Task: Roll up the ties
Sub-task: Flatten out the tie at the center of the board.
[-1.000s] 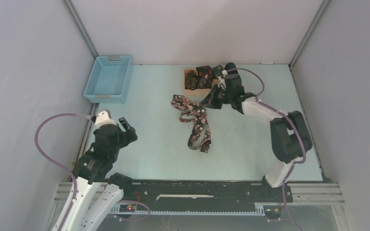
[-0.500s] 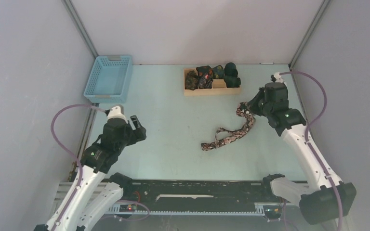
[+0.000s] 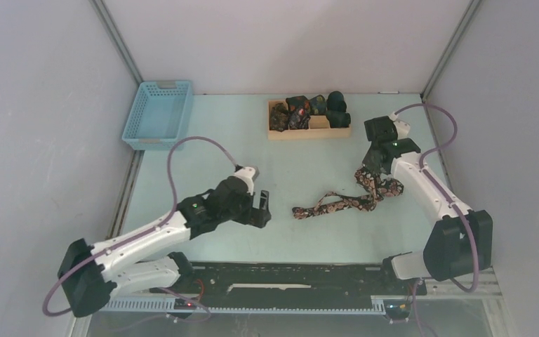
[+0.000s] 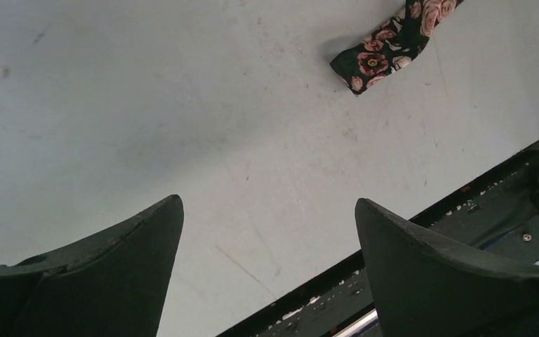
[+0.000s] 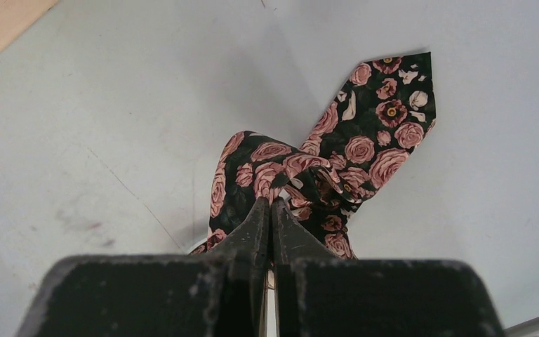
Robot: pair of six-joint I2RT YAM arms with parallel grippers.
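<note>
A long dark tie (image 3: 337, 203) with pink roses lies stretched across the table, its wide end bunched at the right. My right gripper (image 3: 369, 168) is over that bunch. In the right wrist view the gripper (image 5: 271, 203) is shut on a fold of the tie (image 5: 379, 133), whose pointed tip lies flat beyond. My left gripper (image 3: 261, 209) is open and empty, left of the tie's narrow end. In the left wrist view that gripper (image 4: 267, 203) is over bare table with the narrow end (image 4: 386, 53) ahead. Several dark rolled ties (image 3: 302, 109) sit in a wooden tray (image 3: 309, 132).
A blue basket (image 3: 158, 112) stands at the back left. The black rail (image 3: 288, 270) runs along the near edge and shows close to my left fingers in the left wrist view (image 4: 463, 210). A corner of the wooden tray (image 5: 0, 21) shows in the right wrist view.
My right gripper has dragged the tie from the table's middle to the right. My left arm has swung right, towards the narrow end.
</note>
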